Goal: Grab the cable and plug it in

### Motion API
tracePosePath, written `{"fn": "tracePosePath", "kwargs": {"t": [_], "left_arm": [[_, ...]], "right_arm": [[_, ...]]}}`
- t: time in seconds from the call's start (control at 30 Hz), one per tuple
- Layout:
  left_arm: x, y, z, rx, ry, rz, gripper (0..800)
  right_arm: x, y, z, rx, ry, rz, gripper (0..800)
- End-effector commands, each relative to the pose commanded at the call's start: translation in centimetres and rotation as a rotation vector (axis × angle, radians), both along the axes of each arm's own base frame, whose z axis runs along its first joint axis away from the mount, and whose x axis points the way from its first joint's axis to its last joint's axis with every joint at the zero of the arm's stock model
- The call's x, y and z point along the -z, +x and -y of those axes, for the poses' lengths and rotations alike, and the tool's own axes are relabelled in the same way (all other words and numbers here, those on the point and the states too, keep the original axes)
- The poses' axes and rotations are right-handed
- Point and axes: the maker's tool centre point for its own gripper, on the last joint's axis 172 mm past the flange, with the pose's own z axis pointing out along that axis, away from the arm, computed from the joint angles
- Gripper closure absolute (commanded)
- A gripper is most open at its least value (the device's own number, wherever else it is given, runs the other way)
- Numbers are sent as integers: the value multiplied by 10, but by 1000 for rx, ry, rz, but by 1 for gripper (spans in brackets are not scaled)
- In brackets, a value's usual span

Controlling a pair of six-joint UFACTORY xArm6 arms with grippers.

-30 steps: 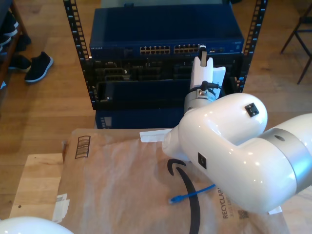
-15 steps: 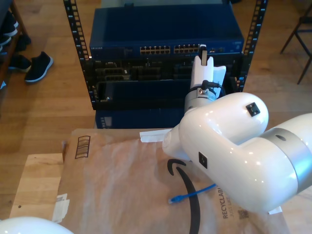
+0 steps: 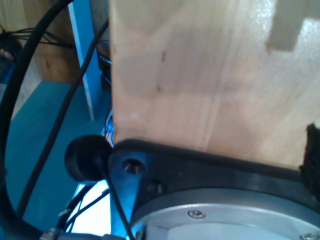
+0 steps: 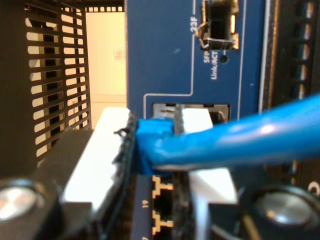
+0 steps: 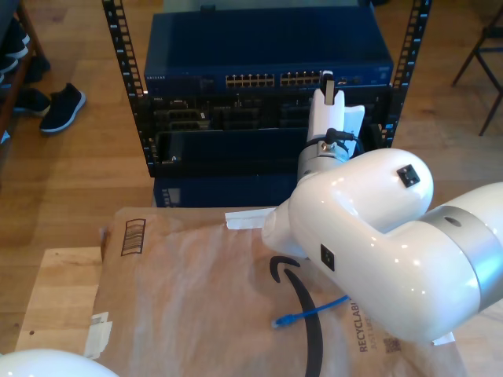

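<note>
The cable [image 4: 245,134] is bright blue, and its end [image 4: 150,137] sits pinched between the white fingers [image 4: 100,150] of my second gripper [image 4: 156,131], which is shut on it. That end is right in front of a port [image 4: 220,111] on the blue network switch [image 4: 165,55]. In the exterior view my second gripper [image 5: 328,85] is up against the switch's port row [image 5: 275,79] at its right part. The cable's other plug [image 5: 281,321] lies on the brown paper under the big white arm [image 5: 377,236].
A brown paper wrapper [image 5: 196,275] covers the wooden table [image 5: 59,290]. Black rack rails [image 5: 122,55] flank the switch [image 5: 267,47]. Dark shoes [image 5: 61,106] lie on the floor at the exterior view's left. Black cables [image 3: 30,55] cross the first wrist view beside a wooden panel [image 3: 210,75].
</note>
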Motion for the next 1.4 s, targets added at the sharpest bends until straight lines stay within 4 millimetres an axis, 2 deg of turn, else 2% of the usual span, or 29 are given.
{"fn": "tracePosePath", "kwargs": {"t": [0.53, 0.57, 0.63, 0.77, 1.4], "left_arm": [[0, 0, 0, 0, 0, 0, 0], [0, 0, -1, 0, 2, 0, 0], [0, 0, 0, 0, 0, 0, 0], [0, 0, 0, 0, 0, 0, 0], [0, 0, 0, 0, 0, 0, 0]], "right_arm": [[-2, 1, -2, -12, 15, 6, 800], [-3, 1, -3, -13, 15, 8, 780], [-2, 0, -6, -23, 10, 5, 624], [-5, 0, -11, -40, -2, 13, 530], [3, -1, -10, -40, -10, -1, 525]]}}
